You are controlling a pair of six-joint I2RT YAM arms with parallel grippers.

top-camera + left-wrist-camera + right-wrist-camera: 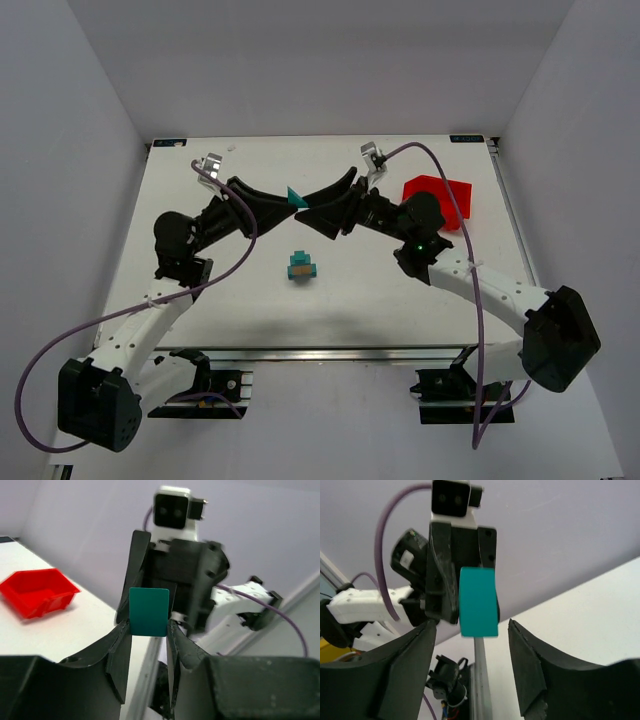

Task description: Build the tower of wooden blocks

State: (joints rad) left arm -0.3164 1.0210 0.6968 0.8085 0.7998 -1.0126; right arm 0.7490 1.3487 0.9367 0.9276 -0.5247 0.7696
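Teal block (149, 612) is hanging mid-air, pinched by the left gripper (149, 628), while the right gripper (471, 626) is gaping wide around it (not touching). A handover seems to be happening; next, it is needing a square lowering onto the wood block tower (302, 267) sitting on the table (380, 300).

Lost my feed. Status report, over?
Left gripper shut on teal block, midair. Right gripper open around it. Tower on table, nothing blocking it.

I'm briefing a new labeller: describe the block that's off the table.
Above the white table, the left arm meets the right arm tip to tip. The teal block is pinched in the left gripper, airborne, unlike the block stack on the tabletop.
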